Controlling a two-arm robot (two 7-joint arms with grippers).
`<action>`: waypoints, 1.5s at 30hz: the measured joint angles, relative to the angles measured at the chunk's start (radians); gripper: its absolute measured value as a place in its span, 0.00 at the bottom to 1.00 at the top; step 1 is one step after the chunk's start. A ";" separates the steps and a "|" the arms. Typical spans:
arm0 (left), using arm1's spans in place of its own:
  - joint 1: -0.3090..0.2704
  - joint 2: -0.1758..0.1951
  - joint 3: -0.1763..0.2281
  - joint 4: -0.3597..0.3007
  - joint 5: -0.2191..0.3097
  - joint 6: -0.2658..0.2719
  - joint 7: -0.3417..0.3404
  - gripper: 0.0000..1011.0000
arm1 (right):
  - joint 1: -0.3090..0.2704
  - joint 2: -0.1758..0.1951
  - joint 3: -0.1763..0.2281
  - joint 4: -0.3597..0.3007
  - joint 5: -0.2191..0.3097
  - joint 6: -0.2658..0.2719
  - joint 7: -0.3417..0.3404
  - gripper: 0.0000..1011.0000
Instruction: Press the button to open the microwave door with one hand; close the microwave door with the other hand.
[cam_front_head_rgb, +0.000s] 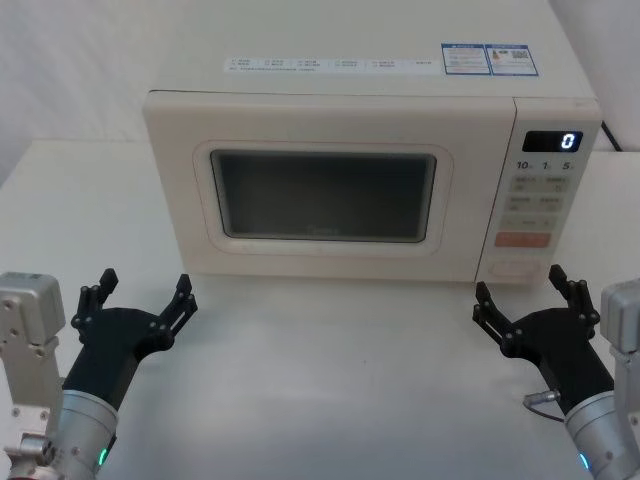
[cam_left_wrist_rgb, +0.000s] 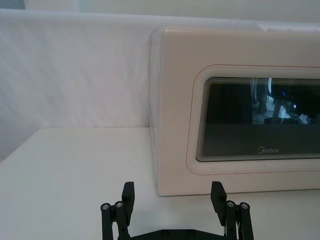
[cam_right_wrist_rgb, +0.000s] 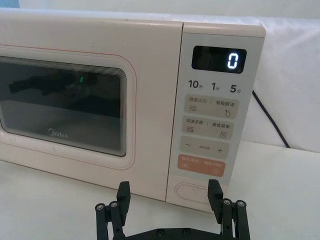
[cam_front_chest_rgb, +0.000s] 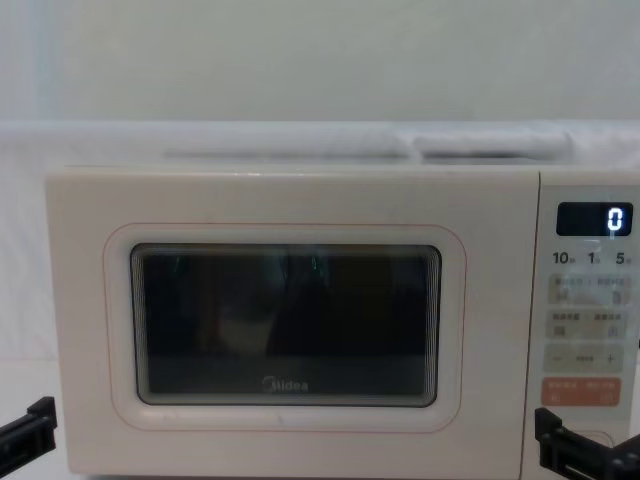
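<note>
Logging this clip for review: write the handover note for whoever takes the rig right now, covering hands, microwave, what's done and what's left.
Left hand: open, empty, low on the table in front of the microwave's left end.
Right hand: open, empty, just in front of the control panel, lined up near the button.
Microwave door: shut, display reads 0.
Done: nothing yet; neither hand touches the oven.
Left: press the button with one hand to pop the door, then push it closed with the other.
</note>
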 joint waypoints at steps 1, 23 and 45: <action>0.000 0.000 0.000 0.000 0.000 0.000 0.000 0.99 | 0.000 0.000 0.000 0.000 0.000 0.000 0.000 0.99; 0.000 0.000 0.000 0.000 0.000 0.000 0.000 0.99 | 0.000 0.000 0.000 0.000 0.000 0.000 0.000 0.99; 0.000 0.000 0.000 0.000 0.000 0.000 0.000 0.99 | 0.000 0.000 0.000 0.000 0.000 0.000 0.000 0.99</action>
